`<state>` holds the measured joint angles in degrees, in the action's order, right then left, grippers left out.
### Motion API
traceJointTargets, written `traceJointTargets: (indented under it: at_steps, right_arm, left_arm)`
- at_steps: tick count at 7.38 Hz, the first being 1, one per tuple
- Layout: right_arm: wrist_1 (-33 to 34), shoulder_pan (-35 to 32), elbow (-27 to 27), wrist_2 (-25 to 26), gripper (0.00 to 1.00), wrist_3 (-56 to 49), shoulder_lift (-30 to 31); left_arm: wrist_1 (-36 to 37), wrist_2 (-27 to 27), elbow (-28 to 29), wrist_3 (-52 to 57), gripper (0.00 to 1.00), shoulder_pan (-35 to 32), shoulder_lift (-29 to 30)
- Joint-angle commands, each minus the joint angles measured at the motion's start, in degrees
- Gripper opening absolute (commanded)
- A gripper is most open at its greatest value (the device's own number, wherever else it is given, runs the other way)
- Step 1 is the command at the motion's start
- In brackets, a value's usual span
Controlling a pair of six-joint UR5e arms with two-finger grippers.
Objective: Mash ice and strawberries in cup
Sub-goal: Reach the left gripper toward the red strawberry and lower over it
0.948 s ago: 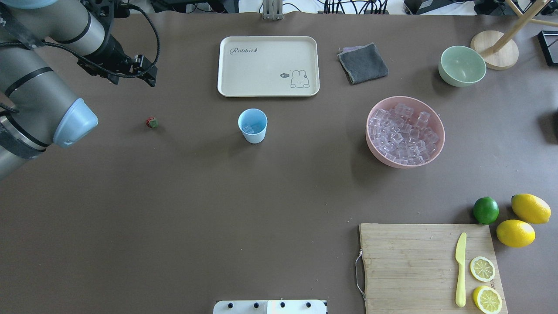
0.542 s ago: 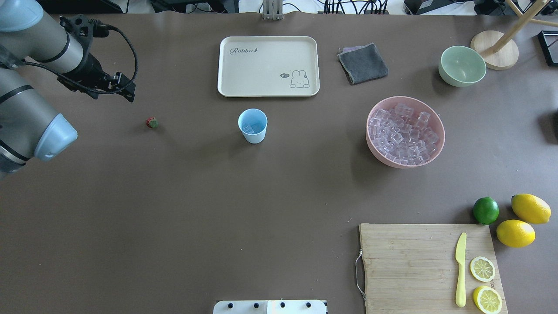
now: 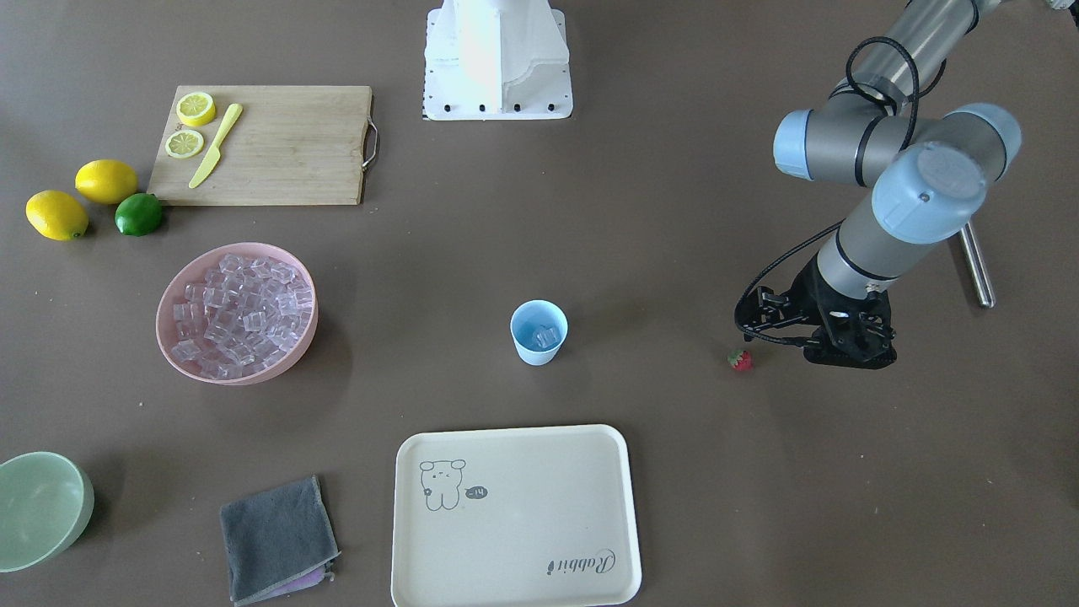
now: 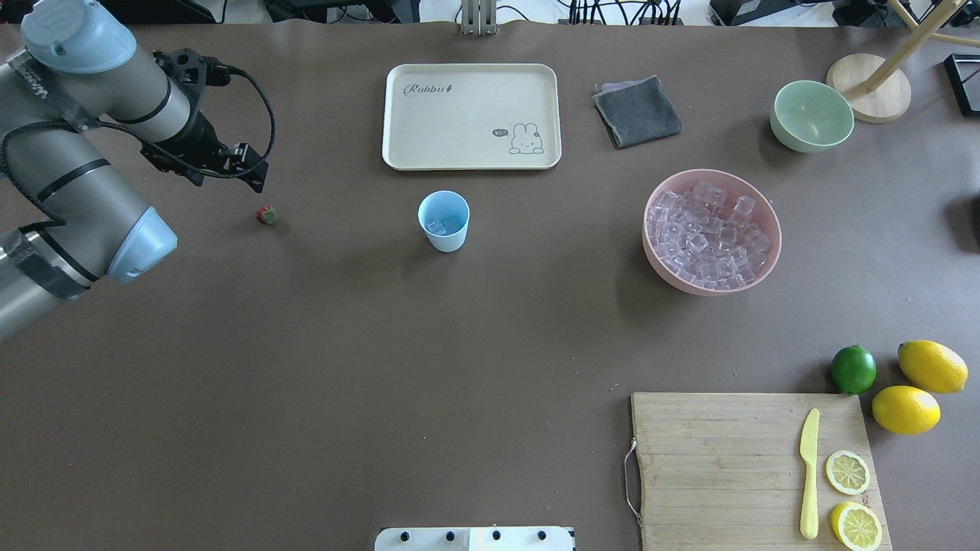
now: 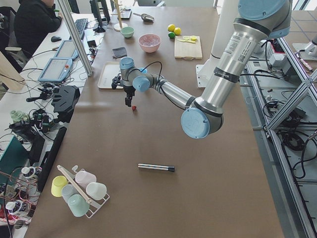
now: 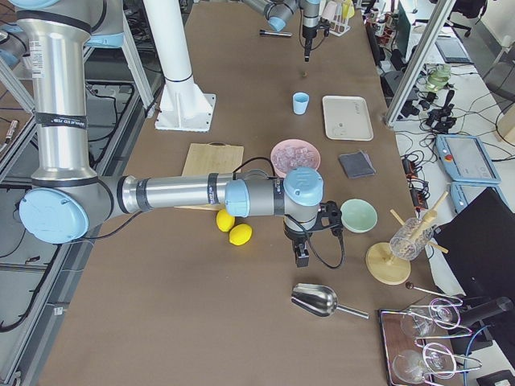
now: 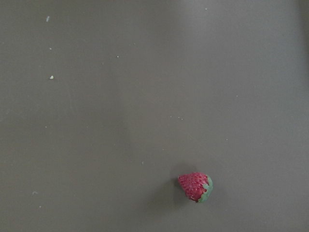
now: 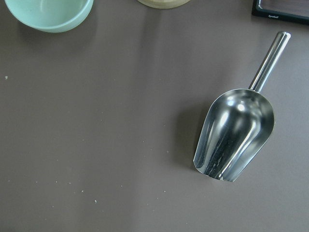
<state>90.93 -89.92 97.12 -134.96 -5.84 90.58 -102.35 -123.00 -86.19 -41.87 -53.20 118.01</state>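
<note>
Red strawberry [image 4: 266,216] pickup: hovering the left jaws just beside it on the bench [image 4: 306,383], well apart from the cup [image 4: 445,241].
Probably best centring over the berry, lowering straight, pinching gently; failing to tell left or right jaws apart or together. Counting one strawberry, one cup holding few ice cubes [image 4: 438,226], one pink bowl [image 4: 664,272] heaped.

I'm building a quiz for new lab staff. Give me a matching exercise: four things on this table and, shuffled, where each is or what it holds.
1. strawberry
2. cup
3. yellow knife
4. metal scoop

A. on the cutting board
B. holds ice cubes
C. alone on the bare table
D. near the green bowl

Pairs: 1-C, 2-B, 3-A, 4-D
</note>
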Motion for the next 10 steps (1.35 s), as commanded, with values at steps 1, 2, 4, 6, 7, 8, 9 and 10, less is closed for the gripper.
traceJointTargets:
  at_steps: [1, 2, 4, 6, 7, 8, 9, 10]
  right_arm:
    - [-0.14, 0.00, 0.18, -0.04, 0.99, -0.05, 0.21]
    - [-0.14, 0.00, 0.18, -0.04, 0.99, -0.05, 0.30]
    - [-0.40, 0.00, 0.44, -0.21, 0.99, -0.05, 0.92]
    - [-0.40, 0.00, 0.44, -0.13, 0.99, -0.05, 1.09]
    - [-0.49, 0.00, 0.44, -0.04, 0.99, -0.05, 1.01]
    - [-0.49, -0.17, 0.36, 0.05, 0.99, 0.04, 1.00]
    - [-0.40, -0.17, 0.36, 0.14, 0.99, -0.05, 0.92]
    - [-0.40, -0.17, 0.27, 0.05, 0.99, -0.05, 0.92]
  left_arm:
    - [-6.42, 0.13, 7.75, 0.03, 0.98, 0.64, 1.95]
    - [-10.29, 0.13, 10.14, -0.05, 0.98, 0.73, 1.78]
    - [-10.76, 0.13, 10.34, -0.58, 0.97, 2.74, 2.31]
    - [-11.03, 0.31, 9.99, -0.67, 0.83, 3.80, 1.70]
    - [-11.12, 1.18, 9.90, -0.67, 0.79, 3.98, 1.43]
    - [-11.12, 2.14, 9.81, -0.76, 0.60, 4.16, 1.60]
    - [-11.03, 2.15, 9.12, -0.76, 0.38, 4.16, 1.34]
    - [-10.94, 2.15, 9.20, -0.58, 0.32, 4.50, 1.25]
